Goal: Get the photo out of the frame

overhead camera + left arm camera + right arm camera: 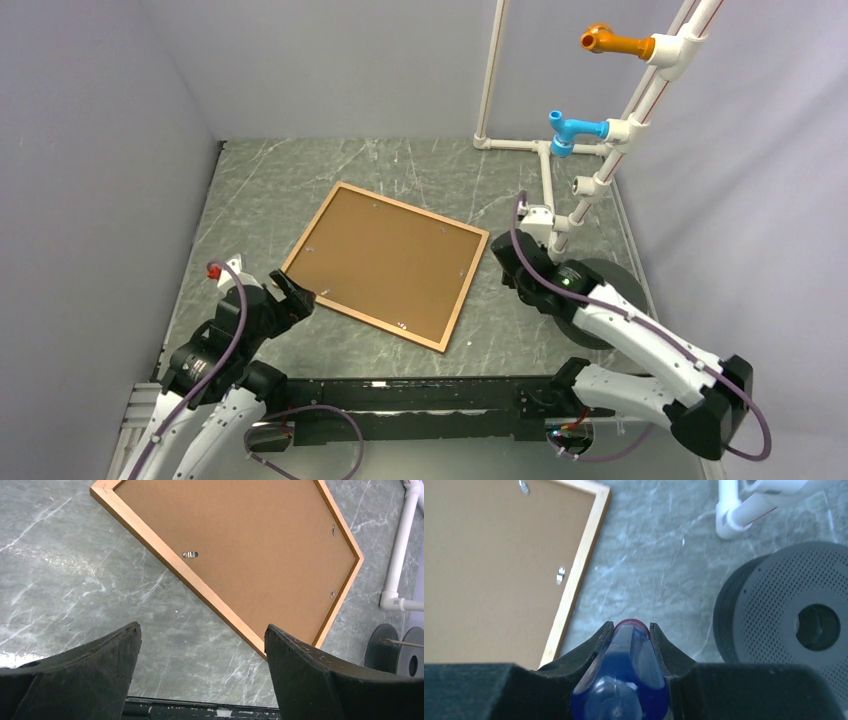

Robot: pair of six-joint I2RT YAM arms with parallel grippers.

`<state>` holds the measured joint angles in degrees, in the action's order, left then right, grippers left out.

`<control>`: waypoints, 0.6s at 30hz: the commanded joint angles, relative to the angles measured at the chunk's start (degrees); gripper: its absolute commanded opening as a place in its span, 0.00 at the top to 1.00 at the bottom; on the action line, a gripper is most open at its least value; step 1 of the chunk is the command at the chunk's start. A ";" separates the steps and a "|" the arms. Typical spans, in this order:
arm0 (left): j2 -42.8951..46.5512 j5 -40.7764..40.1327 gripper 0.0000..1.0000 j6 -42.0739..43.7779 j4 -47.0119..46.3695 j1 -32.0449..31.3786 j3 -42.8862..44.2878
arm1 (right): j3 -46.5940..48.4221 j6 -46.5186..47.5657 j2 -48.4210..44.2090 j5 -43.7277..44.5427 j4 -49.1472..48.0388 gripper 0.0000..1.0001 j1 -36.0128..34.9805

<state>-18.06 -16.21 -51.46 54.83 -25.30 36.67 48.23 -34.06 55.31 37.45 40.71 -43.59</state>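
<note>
The frame lies face down on the grey marble table, its thin light-wood moulding around the brown backing board. The photo's printed side is hidden underneath. Small metal clips hold the board inside the moulding. My left gripper is open and empty just off the frame's near-left corner; in the left wrist view the corner sits by the right finger. My right gripper is by the frame's right edge, shut on a blue translucent tool handle.
A white pipe rack with an orange fitting and a blue fitting stands at the back right. A black perforated disc lies beside the right arm. Grey walls close in both sides.
</note>
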 commanded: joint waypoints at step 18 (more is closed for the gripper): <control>2.74 3.23 0.02 5.71 -6.91 0.16 -2.34 | 22.09 3.47 34.98 -5.59 31.50 1.00 6.00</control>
<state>-16.21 -13.34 -48.64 50.74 -25.30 34.57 68.25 -33.41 87.00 33.71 67.59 -38.85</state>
